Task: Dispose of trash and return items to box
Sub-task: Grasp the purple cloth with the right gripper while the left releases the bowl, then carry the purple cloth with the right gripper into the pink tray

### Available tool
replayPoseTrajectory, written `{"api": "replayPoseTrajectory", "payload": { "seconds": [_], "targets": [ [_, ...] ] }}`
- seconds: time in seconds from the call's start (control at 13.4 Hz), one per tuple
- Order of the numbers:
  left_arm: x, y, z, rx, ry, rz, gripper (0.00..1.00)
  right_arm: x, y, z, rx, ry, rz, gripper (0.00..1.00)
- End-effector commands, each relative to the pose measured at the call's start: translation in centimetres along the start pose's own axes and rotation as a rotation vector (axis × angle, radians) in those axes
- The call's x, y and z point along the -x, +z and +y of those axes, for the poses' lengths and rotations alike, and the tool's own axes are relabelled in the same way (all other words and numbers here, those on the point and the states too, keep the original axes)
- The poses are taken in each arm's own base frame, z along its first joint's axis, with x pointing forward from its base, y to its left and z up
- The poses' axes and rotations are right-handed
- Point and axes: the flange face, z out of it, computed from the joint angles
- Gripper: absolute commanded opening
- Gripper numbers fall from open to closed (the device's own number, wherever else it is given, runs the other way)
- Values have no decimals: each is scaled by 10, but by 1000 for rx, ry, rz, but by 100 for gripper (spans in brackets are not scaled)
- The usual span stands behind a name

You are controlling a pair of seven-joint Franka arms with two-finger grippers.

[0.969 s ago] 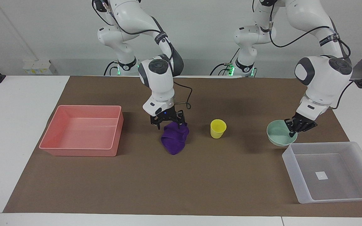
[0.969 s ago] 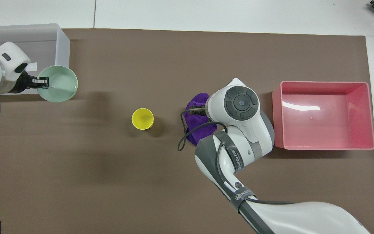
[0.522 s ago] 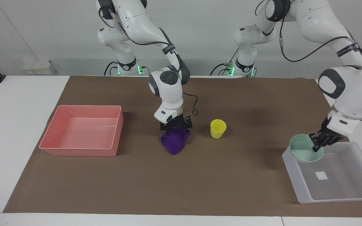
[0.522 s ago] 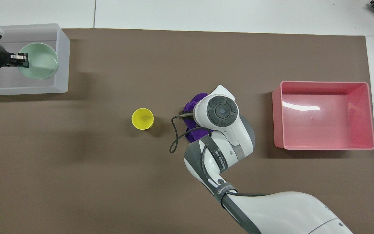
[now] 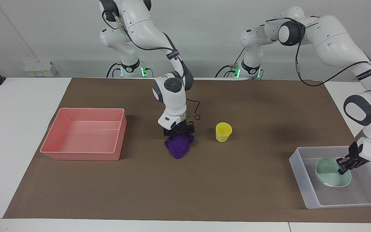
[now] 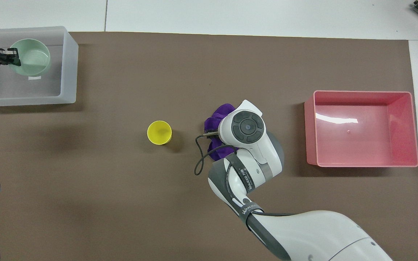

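Purple and heavily folded, the rag (image 5: 179, 145) lies on the brown mat between the pink bin (image 5: 84, 133) and the yellow cup (image 5: 223, 131), and the right gripper (image 5: 178, 132) sits down on its top; you cannot tell from here whether its fingers have closed on the cloth. Expect the rag to be light and limp: it will sag and trail, so take a thick bunch of folds at the crown, not a loose edge. At the left arm's end of the table, the left gripper (image 5: 346, 163) is clamped on the rim of the mint-green bowl (image 5: 330, 172), which hangs tilted inside the translucent box (image 5: 308, 190). That bowl looks rigid, smooth and probably slippery, so the rim pinch suits it. The cup stands upright and untouched; it is likely light and easily tipped, so grip it across its wall.
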Motion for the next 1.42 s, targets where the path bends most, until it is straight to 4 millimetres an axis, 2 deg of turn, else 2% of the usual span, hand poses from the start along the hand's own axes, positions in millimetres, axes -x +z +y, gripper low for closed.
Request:
{"api": "replayPoseTrajectory", "payload": {
  "seconds": [0.0, 0.15, 0.37, 0.6, 0.67, 0.75, 0.89, 0.97, 1.04, 1.12, 1.19, 1.34],
  "targets": [
    [-7, 1, -4, 5, -6, 22, 0, 3, 0, 5, 0, 5, 5, 0],
    [-6, 10, -8, 5, -13, 20, 0, 3, 0, 5, 2, 50, 0, 0],
    [-3, 34, -12, 5, -25, 24, 0, 1, -9, 6, 12, 80, -20, 0],
    [5, 49, -19, -1, -32, 24, 0, -4, -38, 15, 12, 100, -15, 0],
    [8, 57, -21, -2, -36, 30, 0, -6, -53, 21, 12, 118, -10, 0],
    [6, 55, -23, -5, -37, 53, 0, -8, -66, 28, 11, 137, -9, 0],
    [18, 70, -26, -7, -42, 50, 0, -11, -90, 41, 9, 162, -2, 0],
    [19, 69, -32, -10, -47, 55, 0, -12, -103, 49, 8, 174, 3, 0],
    [20, 68, -34, -11, -48, 55, 13, -14, -117, 59, 7, 191, 7, 0],
    [20, 68, -33, -12, -48, 56, 61, -15, -129, 70, 11, 205, 7, 0],
    [18, 63, -29, -13, -42, 56, 78, -15, -143, 80, 12, 218, 11, 0],
    [14, 42, -23, -17, -26, 67, 88, -16, -172, 102, 14, 237, 23, 0]
  ]
}}
